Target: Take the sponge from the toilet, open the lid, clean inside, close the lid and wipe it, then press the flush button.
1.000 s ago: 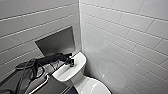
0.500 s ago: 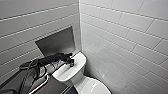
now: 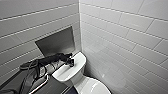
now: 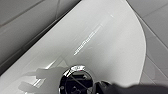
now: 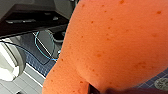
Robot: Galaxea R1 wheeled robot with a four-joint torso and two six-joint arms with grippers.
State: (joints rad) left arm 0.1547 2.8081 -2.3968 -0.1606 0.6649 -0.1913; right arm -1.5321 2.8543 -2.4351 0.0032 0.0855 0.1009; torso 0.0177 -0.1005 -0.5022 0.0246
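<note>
Your left gripper (image 3: 71, 62) stays on the toilet (image 3: 65, 74) tank, same as a moment ago. Close to you, your right gripper (image 5: 95, 89) holds one orange sponge (image 5: 112, 45) tight. One lid (image 3: 96, 87) is down. Further off, one flush button (image 4: 76, 83) sits under the left gripper; you cannot tell if that gripper is open or closed

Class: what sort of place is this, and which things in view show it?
Most likely a bathroom: a white glossy ceramic toilet with a boxy tank, pale rectangular wall tiles, and a round chrome-rimmed flush button.
</note>
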